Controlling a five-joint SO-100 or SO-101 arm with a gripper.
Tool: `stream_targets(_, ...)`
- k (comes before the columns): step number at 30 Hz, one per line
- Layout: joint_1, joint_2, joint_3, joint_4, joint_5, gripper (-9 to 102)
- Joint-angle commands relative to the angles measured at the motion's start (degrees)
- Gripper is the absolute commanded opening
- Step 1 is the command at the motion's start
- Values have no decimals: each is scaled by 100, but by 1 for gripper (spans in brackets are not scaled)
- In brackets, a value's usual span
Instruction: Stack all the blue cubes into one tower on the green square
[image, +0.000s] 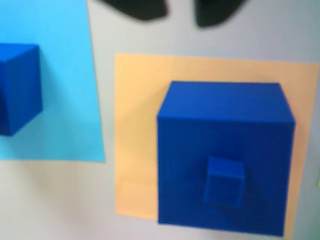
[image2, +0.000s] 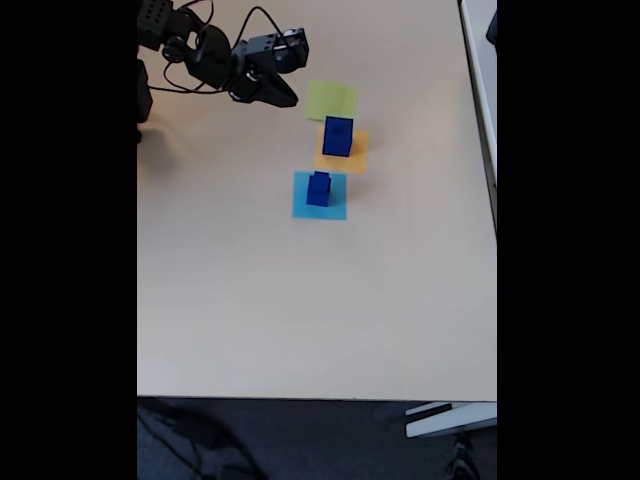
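A large blue cube (image: 225, 150) (image2: 337, 136) stands on the orange square (image: 135, 125) (image2: 357, 155), and a tiny blue cube (image: 223, 181) rests on its upper face. A mid-sized blue cube (image: 17, 87) (image2: 319, 188) sits on the light-blue square (image: 55, 100) (image2: 320, 207), cut off by the left edge of the wrist view. The green square (image2: 332, 99) lies bare beyond the orange one. My gripper (image: 180, 10) (image2: 288, 98) hovers just left of the green square in the fixed view, open, with nothing between its blurred dark fingertips.
The arm's body and cables (image2: 195, 45) occupy the top left of the pale table (image2: 300, 300). The table's front edge runs along the bottom of the fixed view, and a white surface (image2: 480, 60) borders its right side.
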Motion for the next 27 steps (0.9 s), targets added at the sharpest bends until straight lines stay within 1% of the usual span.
stream_targets(1, -105, -571, -694, -439, 18, 0)
stream_targets(7, -299, -1731, -1468, -773, 141, 0)
stream_targets(11, -466, -2347, -1942, -914, 281, 4)
stream_targets(15, -606, -2689, -2206, -940, 483, 7)
stream_targets(17, -633, -2856, -2285, -1046, 501, 7)
stream_targets(27, -580, -3190, -2610, -1028, 422, 8)
